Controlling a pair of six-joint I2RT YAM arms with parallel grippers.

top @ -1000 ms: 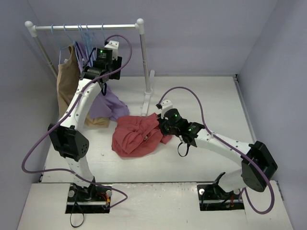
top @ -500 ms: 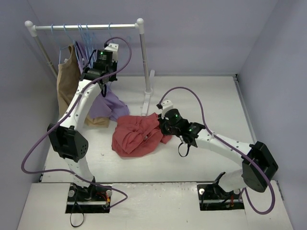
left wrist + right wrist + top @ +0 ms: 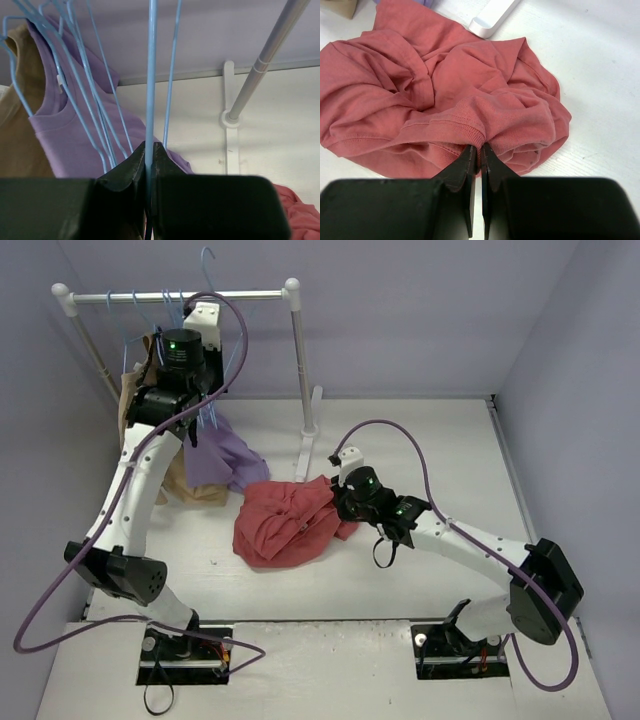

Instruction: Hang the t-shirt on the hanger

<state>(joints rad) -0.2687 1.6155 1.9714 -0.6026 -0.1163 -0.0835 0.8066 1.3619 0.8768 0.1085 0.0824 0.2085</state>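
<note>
while the left gripper (image 3: 149, 150) clamps the hanger (image 3: 151, 75), the right gripper (image 3: 478, 150) pinches the t-shirt (image 3: 420, 90). it lies crumpled on the table (image 3: 420, 440).

Both arms — the left arm (image 3: 130, 490) and the right arm (image 3: 465, 537) — are white tubes with chunky black joints. A thin purple cable (image 3: 380, 423) loops along each, and tiny green lights (image 3: 172, 341) glow.

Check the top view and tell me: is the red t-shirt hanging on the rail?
No, the t-shirt lies crumpled on the table, its edge pinched by the right gripper.
</note>
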